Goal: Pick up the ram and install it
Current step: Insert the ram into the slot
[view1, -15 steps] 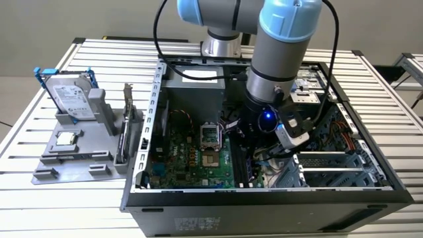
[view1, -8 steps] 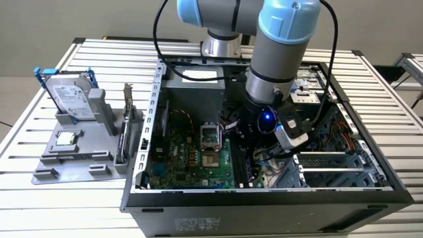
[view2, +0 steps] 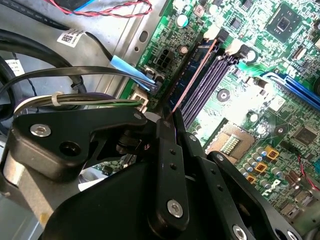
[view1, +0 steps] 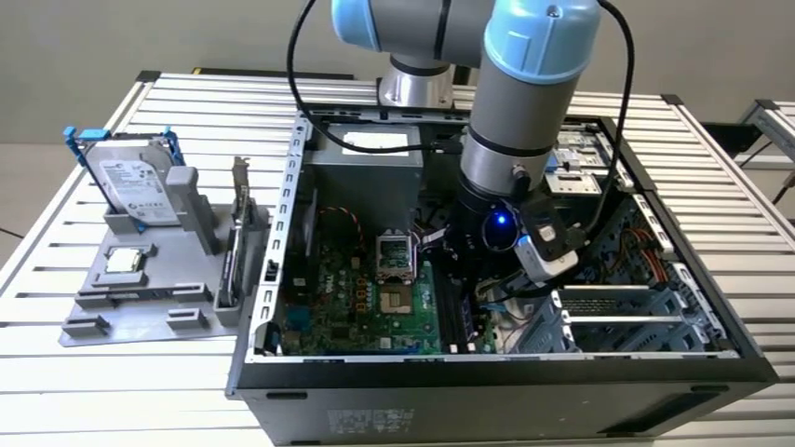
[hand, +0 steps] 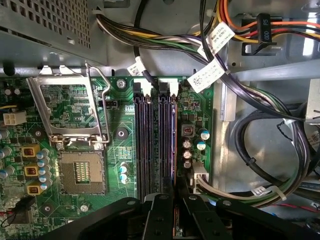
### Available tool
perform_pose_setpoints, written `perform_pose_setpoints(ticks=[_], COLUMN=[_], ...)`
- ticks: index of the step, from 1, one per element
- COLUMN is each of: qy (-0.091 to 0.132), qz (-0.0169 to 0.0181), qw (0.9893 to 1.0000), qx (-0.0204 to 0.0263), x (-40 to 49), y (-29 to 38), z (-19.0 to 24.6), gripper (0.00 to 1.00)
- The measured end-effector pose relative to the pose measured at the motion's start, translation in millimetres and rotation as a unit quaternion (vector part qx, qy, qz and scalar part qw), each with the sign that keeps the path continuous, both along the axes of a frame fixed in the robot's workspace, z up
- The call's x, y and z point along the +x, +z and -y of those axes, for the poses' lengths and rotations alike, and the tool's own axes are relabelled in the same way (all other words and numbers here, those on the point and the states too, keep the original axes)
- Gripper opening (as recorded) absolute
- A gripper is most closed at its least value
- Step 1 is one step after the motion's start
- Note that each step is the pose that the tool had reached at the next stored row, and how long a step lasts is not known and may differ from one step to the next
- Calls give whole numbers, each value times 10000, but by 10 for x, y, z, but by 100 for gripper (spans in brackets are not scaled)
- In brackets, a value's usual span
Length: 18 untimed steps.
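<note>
The work stands at the install step: the gripper [hand: 175,202] is inside the open computer case [view1: 296,186], its black fingers closed on the ram [hand: 175,150], which both wrist views catch edge-on as a thin dark blade with a coppery edge reaching forward from the fingertips. The stick runs parallel to the purple memory slots [hand: 145,145] and sits along the outermost one, the slot farthest from the empty CPU socket [hand: 80,172]; whether its contacts have entered the slot or only hover over it I cannot tell. By my judgement, this step calls for keeping the stick square to the slot and pressing straight down and evenly, with the white end latches [hand: 142,87] free to close. In the exterior view the case holds the green motherboard [view1: 348,298] towards seven o'clock of its floor, a power supply [view1: 367,154] towards eleven o'clock, and bundled cables [hand: 260,150] near the arm. At nine o'clock from the case lies a grey parts holder [view1: 137,312] carrying a hard drive [view1: 130,182] in a blue frame, an expansion card [view1: 242,214] standing upright, and a small square chip [view1: 125,261] in a recess
</note>
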<state>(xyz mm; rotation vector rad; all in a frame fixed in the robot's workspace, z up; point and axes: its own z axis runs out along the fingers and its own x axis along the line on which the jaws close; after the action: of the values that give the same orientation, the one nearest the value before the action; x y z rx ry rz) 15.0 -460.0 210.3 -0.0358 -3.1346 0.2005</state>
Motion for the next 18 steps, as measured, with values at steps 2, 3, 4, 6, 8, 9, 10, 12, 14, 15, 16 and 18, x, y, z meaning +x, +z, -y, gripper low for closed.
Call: perform_pose_setpoints(ticks=[2, 3, 4, 6, 8, 9, 10, 12, 14, 15, 16, 18], qy=[0, 0, 0, 0, 0, -1, -1, -1, 0, 0, 0, 0], qz=[0, 0, 0, 0, 0, -1, -1, 0, 0, 0, -1, -2], qw=[10000, 10000, 10000, 10000, 10000, 10000, 10000, 10000, 10000, 10000, 10000, 10000], qx=[0, 0, 0, 0, 0, -3, -2, 0, -3, -5, -5, -4], x=[0, 0, 0, -1, -1, -2, -2, -2, -1, -1, -1, -2], y=[0, 0, 0, 0, 0, 1, 1, 0, 2, 28, 72, 162], z=[0, 0, 0, 0, 0, 1, 1, 1, -1, 0, 0, 0], gripper=[0, 0, 0, 0, 0, 100, 100, 100, 100, 100, 100, 100])
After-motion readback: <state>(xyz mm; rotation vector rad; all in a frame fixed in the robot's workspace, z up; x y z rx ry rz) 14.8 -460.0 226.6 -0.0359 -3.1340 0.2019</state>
